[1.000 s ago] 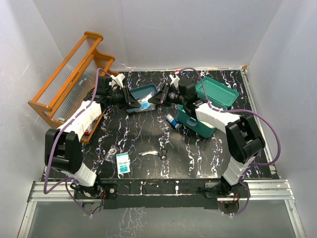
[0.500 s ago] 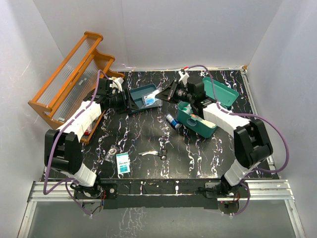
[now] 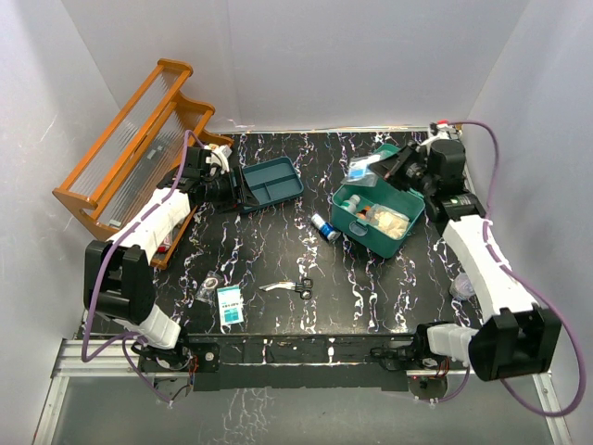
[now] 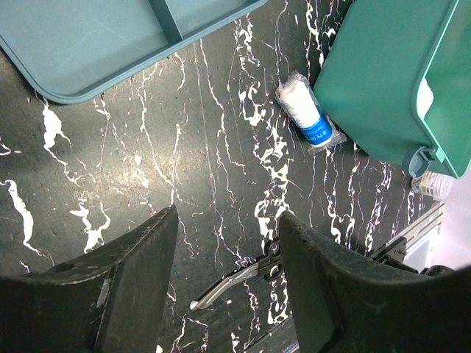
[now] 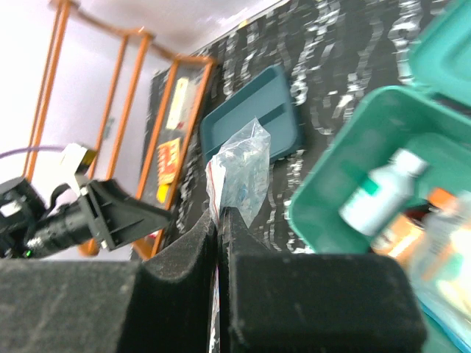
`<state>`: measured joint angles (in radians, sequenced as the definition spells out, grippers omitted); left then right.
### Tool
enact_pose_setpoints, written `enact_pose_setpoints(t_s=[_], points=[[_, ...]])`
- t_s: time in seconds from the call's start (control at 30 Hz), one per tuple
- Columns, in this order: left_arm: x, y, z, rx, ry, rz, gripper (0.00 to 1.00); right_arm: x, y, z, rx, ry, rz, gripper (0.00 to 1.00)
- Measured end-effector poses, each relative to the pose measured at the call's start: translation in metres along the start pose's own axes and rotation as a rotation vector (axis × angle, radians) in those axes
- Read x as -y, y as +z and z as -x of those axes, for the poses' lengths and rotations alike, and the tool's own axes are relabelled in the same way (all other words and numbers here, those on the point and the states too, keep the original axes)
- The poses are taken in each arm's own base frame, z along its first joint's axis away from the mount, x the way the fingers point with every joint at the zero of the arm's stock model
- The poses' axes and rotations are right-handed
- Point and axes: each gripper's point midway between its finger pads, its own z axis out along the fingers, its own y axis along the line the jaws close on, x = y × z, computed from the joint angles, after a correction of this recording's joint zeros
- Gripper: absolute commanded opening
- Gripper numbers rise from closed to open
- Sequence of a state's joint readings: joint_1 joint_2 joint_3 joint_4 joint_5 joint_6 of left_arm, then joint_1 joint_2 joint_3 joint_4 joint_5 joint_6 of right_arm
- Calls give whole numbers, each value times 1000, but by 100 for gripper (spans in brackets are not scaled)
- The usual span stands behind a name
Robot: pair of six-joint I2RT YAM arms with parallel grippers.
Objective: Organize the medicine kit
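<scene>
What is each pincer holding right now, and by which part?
The right pincer pinches a clear plastic packet by its bottom edge; the left pincer holds nothing.

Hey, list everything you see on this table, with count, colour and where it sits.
medicine kit: one, teal-green, lid open, right of centre
clear packet: one, see-through, held at the kit's far side
tray: one, teal, left of the kit
rack: one, orange, back left
wrapped roll: one, white and blue, beside the kit
metal tool: one, silver, front centre
sachet: one, green and white, front left
left arm: black and white, by the tray, jaws open
right arm: black and white, jaws shut on the clear packet
</scene>
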<state>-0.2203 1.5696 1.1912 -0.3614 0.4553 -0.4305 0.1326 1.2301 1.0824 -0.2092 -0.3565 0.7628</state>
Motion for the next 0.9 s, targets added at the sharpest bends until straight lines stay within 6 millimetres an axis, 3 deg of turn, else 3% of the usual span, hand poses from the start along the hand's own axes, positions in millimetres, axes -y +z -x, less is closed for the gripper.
enact_pose_setpoints(t_s=[0.1, 0.3, 0.63, 0.9], points=[[-1, 4, 1, 1, -5, -4, 56, 18, -25, 10, 63, 3, -122, 0], [-4, 15, -2, -24, -31, -12, 55, 52, -51, 3, 105, -8, -302, 0], [-12, 29, -10, -72, -58, -7, 54, 111, -30, -28, -113, -78, -503, 0], [-14, 42, -9, -101, -87, -22, 53, 123, -30, -36, -114, -17, -538, 2]])
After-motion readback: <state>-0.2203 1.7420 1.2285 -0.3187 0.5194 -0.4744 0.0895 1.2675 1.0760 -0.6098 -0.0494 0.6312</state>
